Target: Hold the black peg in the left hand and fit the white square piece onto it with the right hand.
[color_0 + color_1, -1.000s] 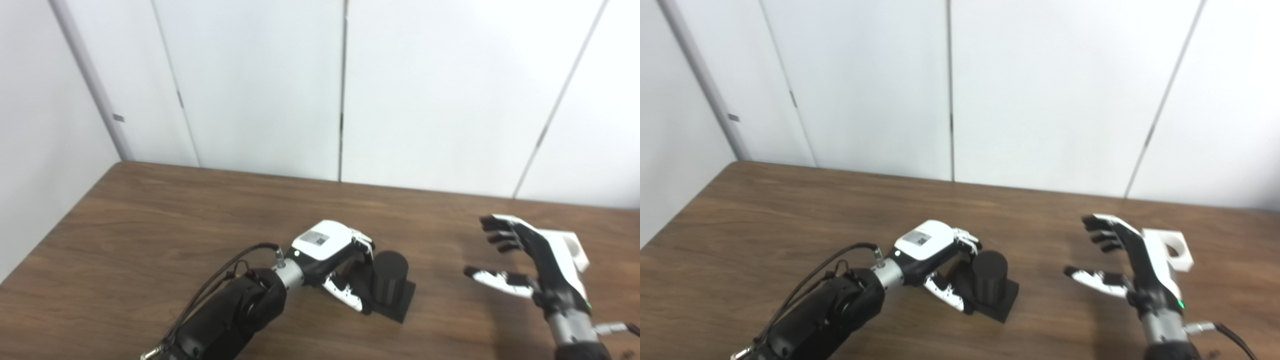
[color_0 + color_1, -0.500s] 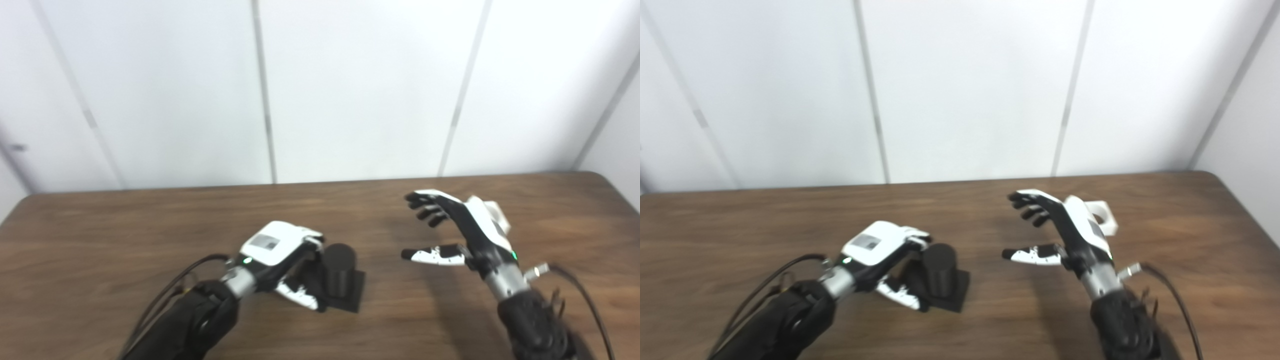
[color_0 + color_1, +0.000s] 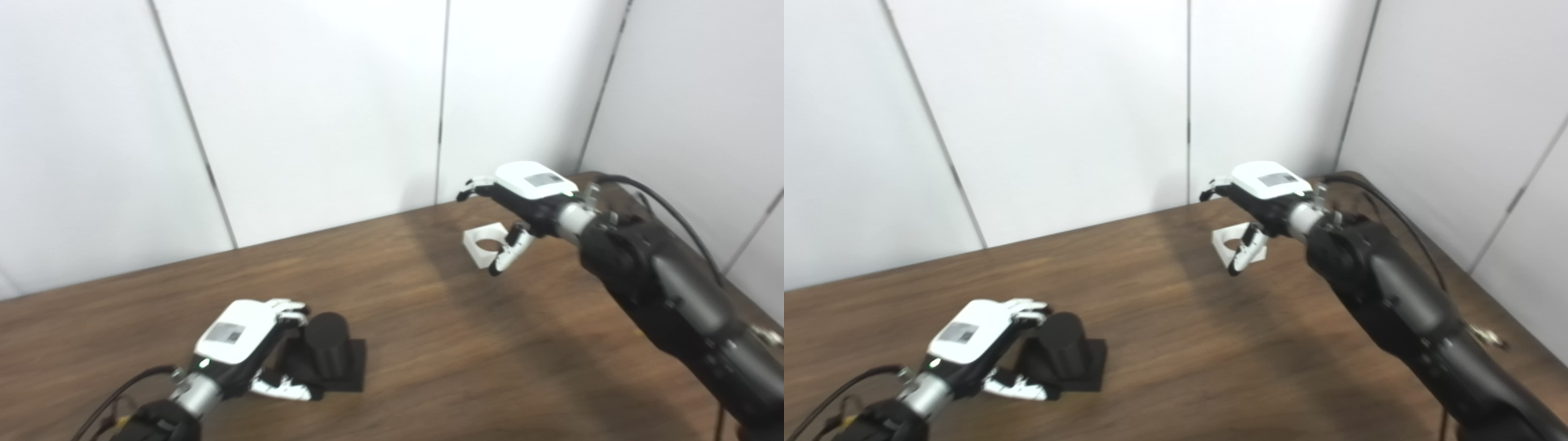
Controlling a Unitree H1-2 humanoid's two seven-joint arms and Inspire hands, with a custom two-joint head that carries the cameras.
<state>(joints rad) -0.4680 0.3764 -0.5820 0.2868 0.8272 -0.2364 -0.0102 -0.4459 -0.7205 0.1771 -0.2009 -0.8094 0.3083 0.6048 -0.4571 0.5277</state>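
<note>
Brown wood covers the worktop (image 3: 429, 318) I am working on. My right arm reaches far across it, and the right robot hand (image 3: 520, 196) hangs palm down over the white square piece (image 3: 484, 245), fingers spread, thumb just beside the piece. I cannot tell if it touches. My left robot hand (image 3: 245, 343) is low and near me, fingers curled round the black peg (image 3: 327, 349), which stands upright on its flat black base. Both views show the same things.
</note>
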